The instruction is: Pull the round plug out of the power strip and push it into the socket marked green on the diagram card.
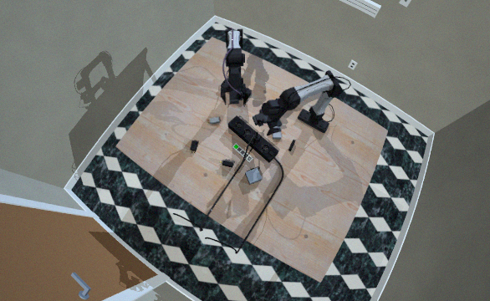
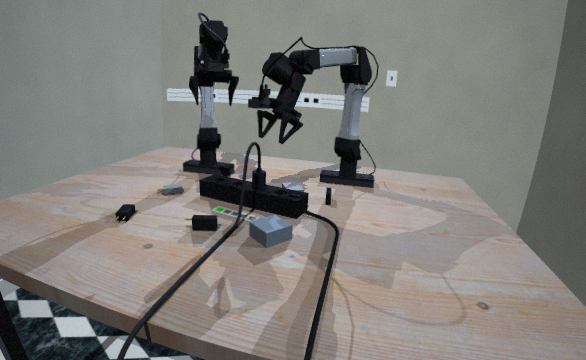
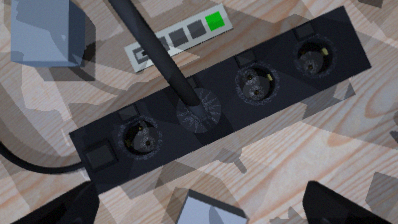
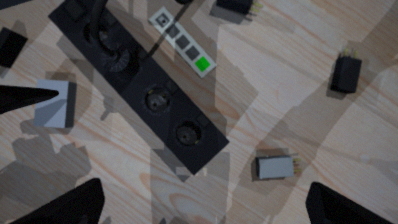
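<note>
The black power strip (image 1: pixel 258 142) (image 2: pixel 279 200) (image 3: pixel 287 75) (image 4: pixel 135 85) lies on the table. The round plug (image 2: pixel 259 180) (image 3: pixel 200 114) (image 4: pixel 117 60) stands upright in its second socket from the cord end, its cable (image 1: pixel 228 181) (image 3: pixel 160 55) arching up. The card (image 1: pixel 242 151) (image 3: pixel 187 35) (image 4: pixel 182 42) has its green mark at the end away from the switch symbol; the strip's matching end socket (image 3: pixel 313 56) (image 4: pixel 188 133) is empty. My left gripper (image 1: pixel 265 127) (image 2: pixel 272 139) is open, above and behind the strip. My right gripper (image 1: pixel 235 103) (image 2: pixel 213 104) is open, high behind the empty-socket end.
A blue-grey box (image 1: pixel 253 176) (image 2: pixel 270 231) and two black adapters (image 1: pixel 228 163) (image 1: pixel 194 145) lie on the card side. A grey adapter (image 1: pixel 214 120) (image 4: pixel 275 167) is beyond the strip's end. A pale block (image 1: pixel 277 135) (image 3: pixel 212 210) and small black piece (image 1: pixel 292 145) (image 2: pixel 328 196) are behind.
</note>
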Controlling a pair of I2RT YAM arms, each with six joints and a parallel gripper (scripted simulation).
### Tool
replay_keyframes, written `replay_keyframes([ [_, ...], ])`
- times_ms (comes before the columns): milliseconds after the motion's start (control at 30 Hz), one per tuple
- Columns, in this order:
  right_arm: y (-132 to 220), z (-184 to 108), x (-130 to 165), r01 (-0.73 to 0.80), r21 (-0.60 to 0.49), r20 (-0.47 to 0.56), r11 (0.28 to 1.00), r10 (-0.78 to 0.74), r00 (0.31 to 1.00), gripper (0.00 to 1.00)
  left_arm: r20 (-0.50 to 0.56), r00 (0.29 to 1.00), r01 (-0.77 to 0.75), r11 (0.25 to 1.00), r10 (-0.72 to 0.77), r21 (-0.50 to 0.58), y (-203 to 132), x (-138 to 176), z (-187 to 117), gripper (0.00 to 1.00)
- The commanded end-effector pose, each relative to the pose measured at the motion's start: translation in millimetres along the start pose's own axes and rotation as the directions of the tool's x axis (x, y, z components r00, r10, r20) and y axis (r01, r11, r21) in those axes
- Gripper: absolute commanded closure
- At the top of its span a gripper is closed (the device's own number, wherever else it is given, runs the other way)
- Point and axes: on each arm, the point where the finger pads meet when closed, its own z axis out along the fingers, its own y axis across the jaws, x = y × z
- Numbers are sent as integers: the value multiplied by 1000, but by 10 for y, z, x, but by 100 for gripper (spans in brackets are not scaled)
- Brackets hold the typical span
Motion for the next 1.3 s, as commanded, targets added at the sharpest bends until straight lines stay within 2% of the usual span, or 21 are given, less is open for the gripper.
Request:
replay_keyframes([
  [0,101,-294,188,-8,-30,-26,1000,7,1000,0,18,1000,-1,1000,1,-2,-1,-33,-41,0],
  [200,112,-340,133,2,-30,3,1000,-2,1000,0,18,1000,-1,1000,1,-2,-1,-33,-41,0],
  [300,143,-287,97,38,-52,16,998,-37,999,0,44,998,-43,999,42,22,-26,-69,-54,34],
  [333,153,-239,65,52,-62,23,997,-50,998,0,42,997,-66,997,65,33,-35,-54,-26,37],
  [500,201,5,-53,152,-132,69,980,-144,987,0,57,974,-224,969,219,107,-66,-51,115,37],
  [633,223,315,-145,276,-199,144,940,-251,957,0,106,913,-406,895,393,183,-66,-24,219,37],
  [700,223,315,-145,276,-199,144,940,-251,957,0,106,913,-406,895,393,183,-66,-24,219,37],
  [800,203,625,-155,385,-243,222,890,-335,916,0,146,845,-535,811,515,237,-25,-3,271,37],
  [1033,72,1336,196,553,-295,379,779,-436,817,0,228,693,-717,618,685,322,122,57,506,37],
  [1200,35,1617,501,613,-296,462,733,-452,763,0,262,624,-772,529,736,352,193,69,627,37],
  [1267,35,1617,501,613,-296,462,733,-452,763,0,262,624,-772,529,736,352,193,69,627,37],
])
